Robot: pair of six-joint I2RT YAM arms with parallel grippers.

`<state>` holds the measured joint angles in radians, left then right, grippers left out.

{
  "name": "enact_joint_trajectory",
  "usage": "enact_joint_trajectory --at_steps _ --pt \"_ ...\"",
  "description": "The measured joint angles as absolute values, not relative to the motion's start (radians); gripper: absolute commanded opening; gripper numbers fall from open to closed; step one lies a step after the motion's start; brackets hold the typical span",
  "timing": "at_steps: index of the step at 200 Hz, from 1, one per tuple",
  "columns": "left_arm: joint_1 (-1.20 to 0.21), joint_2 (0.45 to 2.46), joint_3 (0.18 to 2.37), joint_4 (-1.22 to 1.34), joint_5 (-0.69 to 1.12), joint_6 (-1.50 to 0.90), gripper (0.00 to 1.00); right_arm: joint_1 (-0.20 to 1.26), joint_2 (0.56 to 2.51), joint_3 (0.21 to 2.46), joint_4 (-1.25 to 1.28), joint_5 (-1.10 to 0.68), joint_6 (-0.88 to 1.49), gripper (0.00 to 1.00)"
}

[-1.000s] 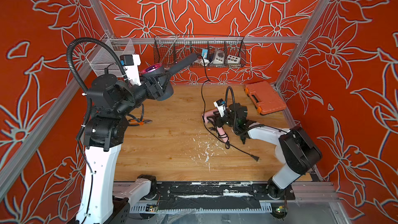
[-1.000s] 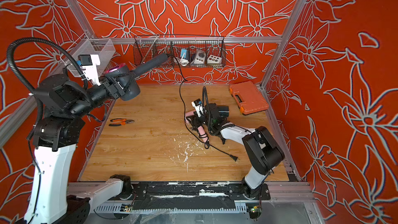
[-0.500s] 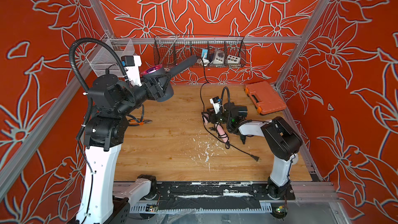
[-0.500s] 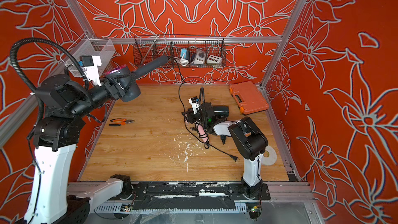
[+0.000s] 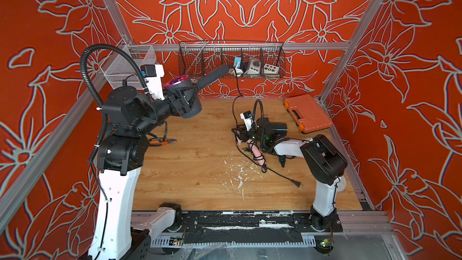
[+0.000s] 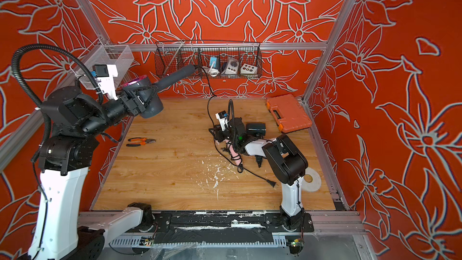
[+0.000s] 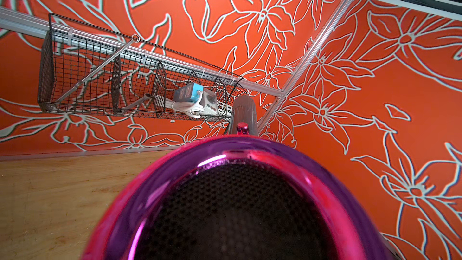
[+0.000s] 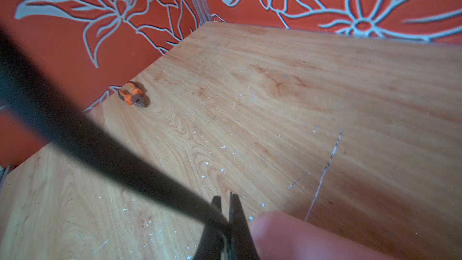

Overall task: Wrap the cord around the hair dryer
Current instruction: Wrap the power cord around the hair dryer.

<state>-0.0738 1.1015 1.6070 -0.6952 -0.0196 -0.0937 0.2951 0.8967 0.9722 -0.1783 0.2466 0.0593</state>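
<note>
My left gripper (image 5: 185, 96) is raised at the back left, shut on the grey barrel of the hair dryer (image 5: 191, 107). The dryer's handle (image 5: 212, 76) points at the wire basket. The dryer's magenta rear ring (image 7: 237, 196) fills the left wrist view and hides the fingers. The black cord (image 5: 235, 101) drops from the handle end to the table. There my right gripper (image 5: 237, 132) is low and shut on it. In the right wrist view the cord (image 8: 100, 151) is pinched between the jaws of that gripper (image 8: 225, 197). Past it the cord runs by a pink object (image 5: 257, 155) and ends at the plug (image 5: 297, 183).
An orange tool case (image 5: 307, 113) lies at the back right. Orange-handled pliers (image 5: 162, 141) lie near the left arm. A wire basket (image 5: 232, 58) with power strips hangs on the back wall. A tape roll (image 6: 311, 178) sits by the right arm's base. White flecks litter the wood table (image 5: 200, 183).
My right gripper has shifted slightly left and closed on the cord, and the right arm's elbow has swung forward. The left arm and the hair dryer have stayed in place.
</note>
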Motion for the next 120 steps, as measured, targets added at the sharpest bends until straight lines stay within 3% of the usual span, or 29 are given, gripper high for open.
enact_joint_trajectory --at_steps 49,120 --pt "-0.054 1.096 1.607 -0.691 -0.033 -0.115 0.00 0.195 0.870 1.016 -0.326 0.342 0.100 0.00" --pt "-0.050 1.085 1.606 -0.686 -0.051 -0.134 0.00 0.175 0.836 0.898 -0.427 0.249 0.242 0.00"
